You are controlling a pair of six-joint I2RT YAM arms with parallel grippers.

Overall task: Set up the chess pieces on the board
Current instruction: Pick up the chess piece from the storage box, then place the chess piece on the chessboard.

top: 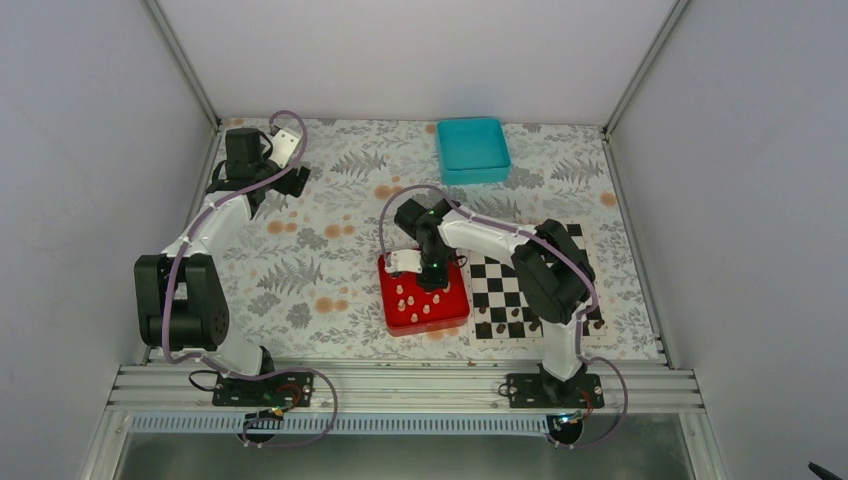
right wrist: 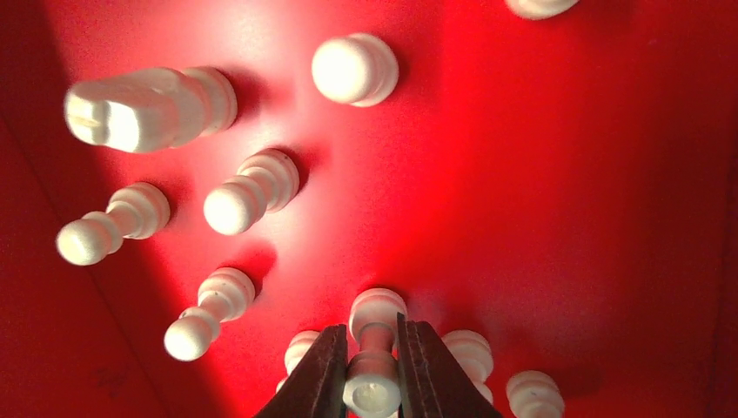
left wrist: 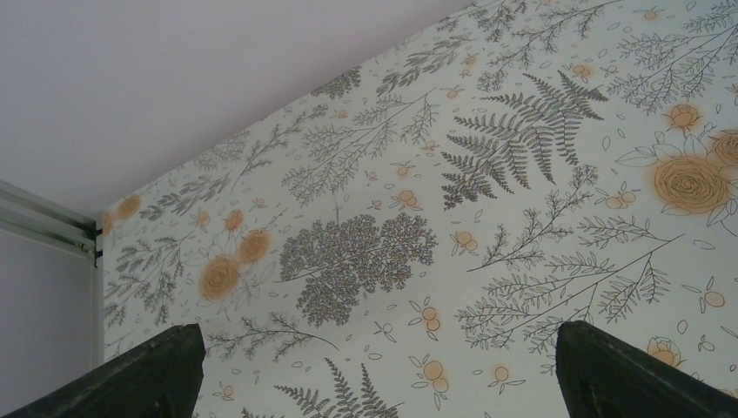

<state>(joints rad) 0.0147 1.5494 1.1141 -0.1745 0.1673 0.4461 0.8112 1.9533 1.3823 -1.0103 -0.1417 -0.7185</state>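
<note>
Holding left gripper (left wrist: 374, 348) spread wide above floral table (left wrist: 522, 131), far left. Pinching a pale pawn (right wrist: 372, 396) with right gripper (right wrist: 372, 338) inside red tray (top: 455, 300), among other chess pieces (right wrist: 252, 192). Showing board (top: 500, 285) just right of tray, carrying dark pieces (top: 498, 328) near its front edge.

A red tray (top: 458, 300) lies flat near the front middle of the table, on a pale cloth (top: 320, 250) printed with grey ferns and orange flowers; in the right wrist view its glossy floor shines under a bright patch of light. A teal tray (top: 472, 148), square with raised walls, sits at the far edge of the cloth, well apart from the red one. Plain grey walls (top: 400, 50) close in three sides, and a ribbed metal rail (top: 400, 385) runs along the near edge.
</note>
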